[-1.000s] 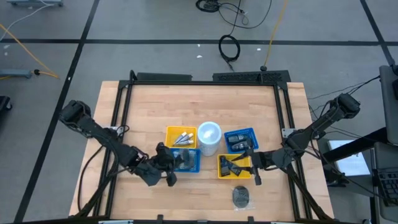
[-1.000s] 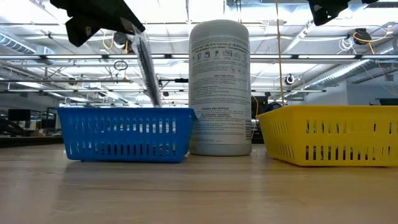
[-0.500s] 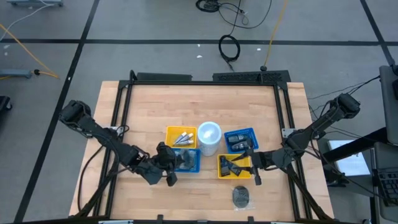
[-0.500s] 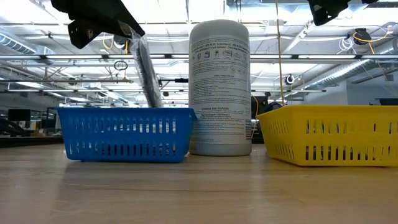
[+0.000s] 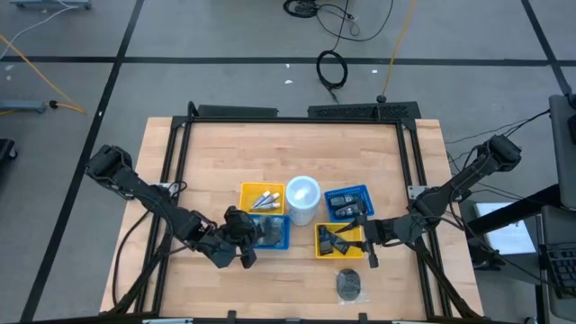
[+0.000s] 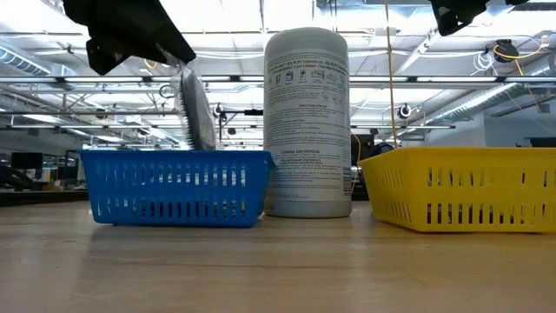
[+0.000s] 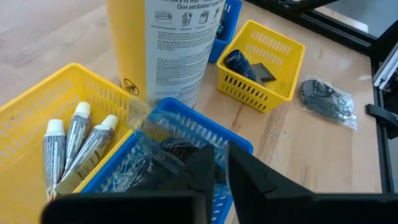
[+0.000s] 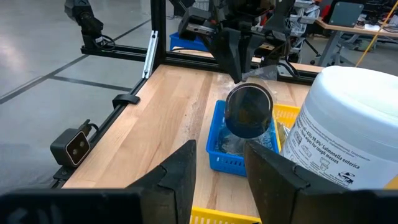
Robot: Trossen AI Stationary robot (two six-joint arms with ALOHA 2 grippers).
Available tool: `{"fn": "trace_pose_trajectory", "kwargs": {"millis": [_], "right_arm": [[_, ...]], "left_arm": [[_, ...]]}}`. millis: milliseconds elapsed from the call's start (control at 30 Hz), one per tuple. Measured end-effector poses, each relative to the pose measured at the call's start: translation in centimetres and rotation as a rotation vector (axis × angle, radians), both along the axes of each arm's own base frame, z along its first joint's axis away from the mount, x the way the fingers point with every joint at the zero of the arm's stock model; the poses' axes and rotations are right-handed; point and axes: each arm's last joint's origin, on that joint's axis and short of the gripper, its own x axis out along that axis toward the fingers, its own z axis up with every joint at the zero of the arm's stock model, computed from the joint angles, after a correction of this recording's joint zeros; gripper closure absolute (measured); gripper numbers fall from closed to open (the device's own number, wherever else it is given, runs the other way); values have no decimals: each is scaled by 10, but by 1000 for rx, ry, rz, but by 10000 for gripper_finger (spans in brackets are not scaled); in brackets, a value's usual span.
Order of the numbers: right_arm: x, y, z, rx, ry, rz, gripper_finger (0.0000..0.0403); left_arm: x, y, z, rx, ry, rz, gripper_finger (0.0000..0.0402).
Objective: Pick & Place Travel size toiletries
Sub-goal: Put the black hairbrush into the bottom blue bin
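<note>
The left gripper (image 8: 239, 65) pinches a dark round piece in clear wrap (image 8: 249, 111) above the blue basket (image 5: 270, 232), at 7 o'clock from the white tub (image 5: 301, 200). The right gripper (image 5: 372, 236), fingers apart and empty, waits at the yellow basket (image 5: 339, 241), at 5 o'clock from the tub.

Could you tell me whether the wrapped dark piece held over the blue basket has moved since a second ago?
Yes. The wrapped dark piece has dropped and tilted toward the blue basket under the left gripper.

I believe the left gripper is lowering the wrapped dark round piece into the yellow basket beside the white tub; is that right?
Not quite: the left gripper holds the wrapped dark round piece over the blue basket, not a yellow one. The right wrist view shows it; the white tub does stand beside it.
</note>
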Motion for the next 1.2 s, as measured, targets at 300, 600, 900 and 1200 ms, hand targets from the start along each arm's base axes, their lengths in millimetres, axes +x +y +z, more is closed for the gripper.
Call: {"fn": "trace_pose_trajectory", "kwargs": {"millis": [300,600,900,1200], "right_arm": [[0,0,0,0,0,0,275],[0,0,0,0,1,0,275],[0,0,0,0,1,0,275],[-1,0,-4,31,44,-4,275]], "left_arm": [[-3,3,-4,5,39,25,267],[-9,10,-11,-47,107,127,241],[-6,17,-11,-32,95,177,240],[2,34,-10,8,97,227,240]]}}
